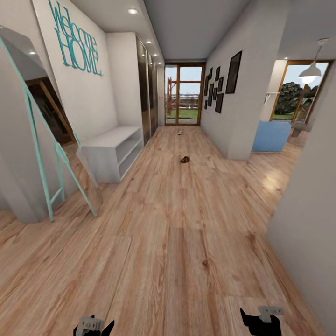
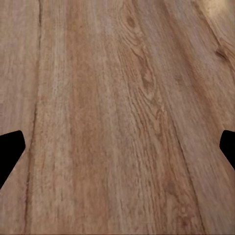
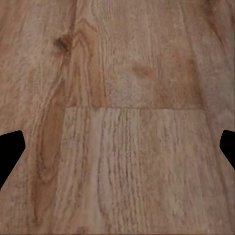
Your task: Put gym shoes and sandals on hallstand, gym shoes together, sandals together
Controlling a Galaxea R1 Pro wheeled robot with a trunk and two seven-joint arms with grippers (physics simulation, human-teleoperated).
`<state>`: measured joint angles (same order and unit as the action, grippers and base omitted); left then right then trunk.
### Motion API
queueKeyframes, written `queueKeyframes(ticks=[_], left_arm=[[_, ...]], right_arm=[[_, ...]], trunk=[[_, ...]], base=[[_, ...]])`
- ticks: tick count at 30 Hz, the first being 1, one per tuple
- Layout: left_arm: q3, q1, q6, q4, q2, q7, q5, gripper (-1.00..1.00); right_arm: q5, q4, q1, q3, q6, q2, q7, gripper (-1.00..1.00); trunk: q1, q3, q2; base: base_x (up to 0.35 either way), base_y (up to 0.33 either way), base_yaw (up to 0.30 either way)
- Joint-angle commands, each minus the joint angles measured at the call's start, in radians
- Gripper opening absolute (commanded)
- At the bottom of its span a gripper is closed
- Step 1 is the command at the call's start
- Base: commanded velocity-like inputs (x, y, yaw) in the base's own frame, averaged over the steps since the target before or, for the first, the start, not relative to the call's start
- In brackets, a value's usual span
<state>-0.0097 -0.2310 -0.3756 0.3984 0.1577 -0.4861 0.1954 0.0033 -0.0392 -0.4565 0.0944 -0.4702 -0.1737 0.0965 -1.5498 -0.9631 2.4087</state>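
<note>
My corridor is evenly bright. Recessed ceiling spots [image 1: 132, 10] glow along the left, and daylight comes through the far glass door [image 1: 184, 94]. A soft glare patch lies on the corridor floor [image 1: 273, 182] to my right. Straight walls bow towards my head view's edges. Both wrist views show plank grain [image 2: 142, 73] slightly soft, shadowless.

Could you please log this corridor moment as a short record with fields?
setting: corridor floor of wood planks
hallstand: by the left-hand wall, top bare
mirror: mint-framed, nearer than the hallstand
brown item: on the floor mid-corridor, probably a sandal
farther item: near the glass door, too small to identify
left gripper: open, empty
right gripper: open, empty
</note>
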Motion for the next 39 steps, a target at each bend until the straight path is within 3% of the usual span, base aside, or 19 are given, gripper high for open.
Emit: queueKeyframes(ticks=[1, 20, 39], left_arm=[[-0.001, -0.001, 0.0, -0.001, 0.0, -0.002, 0.01, 1.0], [-0.001, -0.001, 0.0, -0.003, -0.001, 0.022, 0.016, 1.0], [-0.001, -0.001, -0.001, -0.003, -0.001, 0.023, 0.018, 1.0]], right_arm=[[0.0, 0.001, -0.001, 0.008, -0.004, 0.0, 0.008, 1.0], [0.001, 0.002, -0.001, 0.008, -0.007, 0.0, 0.006, 1.0], [0.001, 0.003, 0.003, 0.008, -0.02, 0.0, 0.006, 1.0]], trunk=[[0.0, -0.001, 0.0], [0.0, 0.001, 0.0], [0.0, 0.027, 0.0]], base=[[0.34, 0.0, 0.0], [0.34, 0.0, 0.0], [0.34, 0.033, 0.0]])
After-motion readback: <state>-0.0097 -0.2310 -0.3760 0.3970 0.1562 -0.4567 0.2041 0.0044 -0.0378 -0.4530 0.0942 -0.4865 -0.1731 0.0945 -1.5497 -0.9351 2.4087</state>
